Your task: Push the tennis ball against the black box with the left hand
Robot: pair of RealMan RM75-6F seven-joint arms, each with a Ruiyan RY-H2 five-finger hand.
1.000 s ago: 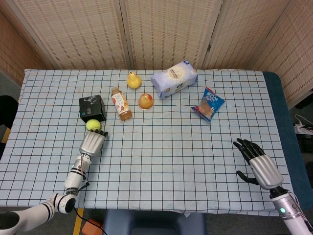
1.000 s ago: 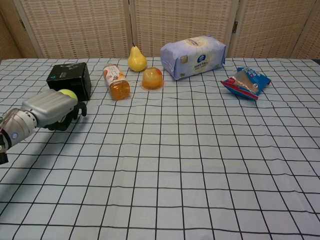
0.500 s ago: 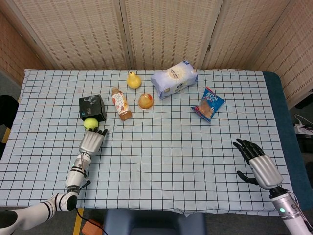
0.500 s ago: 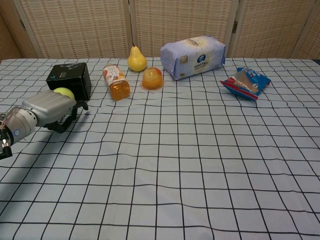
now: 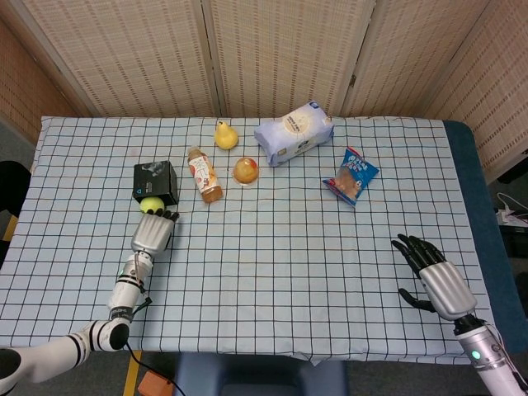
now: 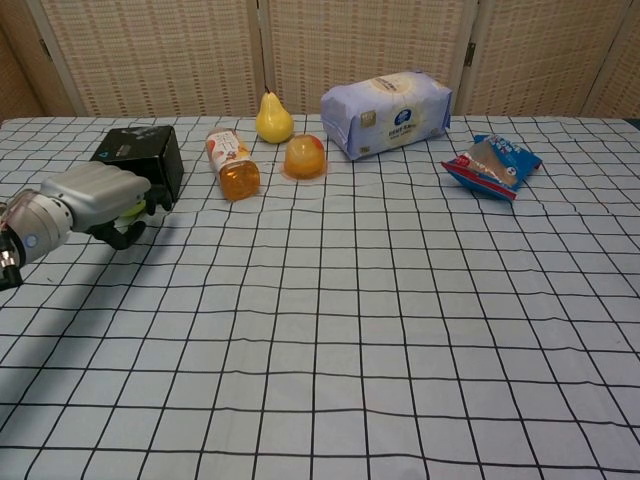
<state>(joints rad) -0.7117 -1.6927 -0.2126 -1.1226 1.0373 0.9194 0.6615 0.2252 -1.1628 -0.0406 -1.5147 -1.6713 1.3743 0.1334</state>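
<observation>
Yellow-green tennis ball (image 5: pixel 151 204) against black box (image 5: pixel 156 181)

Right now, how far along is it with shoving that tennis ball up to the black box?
Nearly done, by the look of it. In the head view the tennis ball sits right at the black box, seemingly touching its near edge. The left hand is directly behind the ball, fingertips at it. The right hand rests open, far off. What seems left: confirm contact and draw the hand back.

The left hand (image 5: pixel 153 232) is still, with the tennis ball (image 5: pixel 151 204) against the black box (image 5: pixel 156 181).
</observation>
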